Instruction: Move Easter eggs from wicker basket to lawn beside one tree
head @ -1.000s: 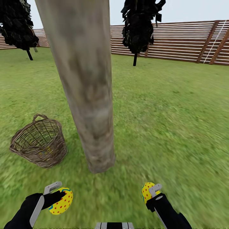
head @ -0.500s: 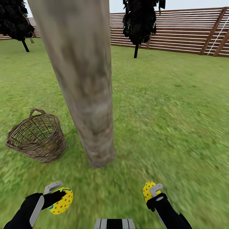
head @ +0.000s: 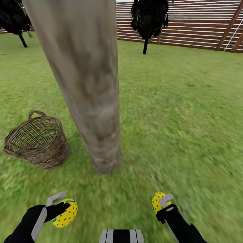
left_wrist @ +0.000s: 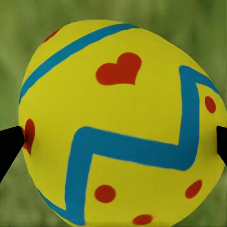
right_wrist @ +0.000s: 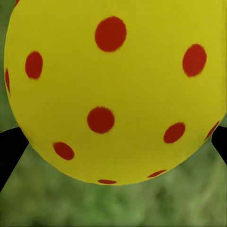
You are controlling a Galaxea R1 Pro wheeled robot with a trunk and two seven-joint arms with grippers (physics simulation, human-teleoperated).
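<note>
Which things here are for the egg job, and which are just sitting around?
For the job:
egg in left gripper
egg in right gripper
basket
tree trunk
grass

Just around:
wooden fence
two dark trees

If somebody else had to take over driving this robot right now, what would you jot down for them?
Left gripper: shut on an egg, held above the grass.
Right gripper: shut on a second egg, also off the ground.
The tree stands straight ahead; the wicker basket sits on the lawn just to the trunk's left. A yellow patch shows through its weave, possibly the third egg; I can't confirm.
Done: two eggs out of the basket.
Left: set both down by this trunk, then check the basket for the third and put it there too.
</note>
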